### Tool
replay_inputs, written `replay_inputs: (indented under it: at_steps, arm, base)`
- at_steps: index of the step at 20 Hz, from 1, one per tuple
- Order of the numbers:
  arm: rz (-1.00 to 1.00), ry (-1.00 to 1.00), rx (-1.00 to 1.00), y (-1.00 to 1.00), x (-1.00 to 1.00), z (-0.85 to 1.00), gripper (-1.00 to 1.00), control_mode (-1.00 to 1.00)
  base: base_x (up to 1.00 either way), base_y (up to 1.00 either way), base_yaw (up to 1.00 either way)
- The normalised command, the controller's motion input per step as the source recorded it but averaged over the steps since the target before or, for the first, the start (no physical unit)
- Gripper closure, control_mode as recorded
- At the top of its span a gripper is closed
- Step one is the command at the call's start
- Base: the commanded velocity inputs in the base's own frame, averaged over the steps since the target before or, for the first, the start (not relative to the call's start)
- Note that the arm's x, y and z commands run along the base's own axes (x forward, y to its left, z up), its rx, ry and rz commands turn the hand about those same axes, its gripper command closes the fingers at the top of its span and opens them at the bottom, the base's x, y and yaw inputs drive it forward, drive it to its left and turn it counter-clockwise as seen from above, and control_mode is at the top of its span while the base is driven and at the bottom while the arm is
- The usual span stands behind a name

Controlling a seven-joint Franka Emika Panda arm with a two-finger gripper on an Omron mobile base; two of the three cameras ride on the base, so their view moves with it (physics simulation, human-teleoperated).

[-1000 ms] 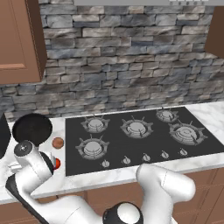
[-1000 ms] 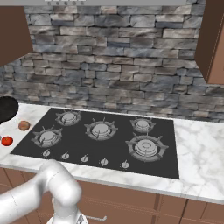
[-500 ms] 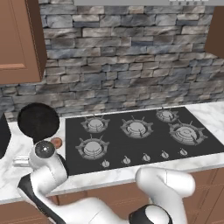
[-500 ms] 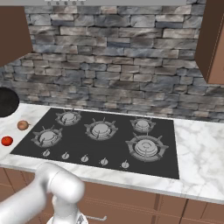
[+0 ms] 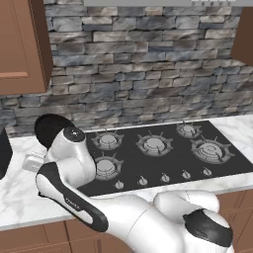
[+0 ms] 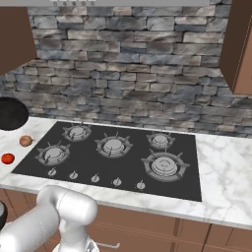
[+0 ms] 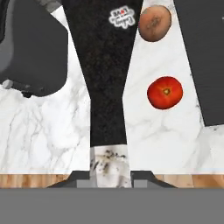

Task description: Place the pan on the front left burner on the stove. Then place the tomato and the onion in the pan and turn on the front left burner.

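Gripper [image 7: 110, 175] fingers clamp the grey tip of the pan [image 7: 105, 65] handle, holding the pan above the marble counter [image 7: 52, 131] left of the stove [image 6: 113, 157]. Tomato [image 7: 164, 92] and onion [image 7: 154, 23] lie on the counter beside the handle.
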Motion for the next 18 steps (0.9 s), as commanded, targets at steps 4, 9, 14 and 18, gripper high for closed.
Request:
replay_inputs:
  at_steps: [4, 9, 14, 18]
  arm:
    - [-0.14, 0.34, -0.03, -0.17, -0.34, 0.41, 1.0, -1.0]
    - [-0.23, 0.14, -0.11, -0.11, -0.34, 0.33, 1.0, -1.0]
    - [-0.32, -0.01, -0.03, -0.16, -0.33, 0.2, 1.0, -1.0]
    - [-0.07, 0.02, 0.0, -0.21, -0.26, 0.11, 1.0, -1.0]
  base:
    - [0.0, 0.0, 0.0]
    - [0.0, 0.0, 0.0]
    - [0.0, 0.0, 0.0]
    - [0.0, 0.0, 0.0]
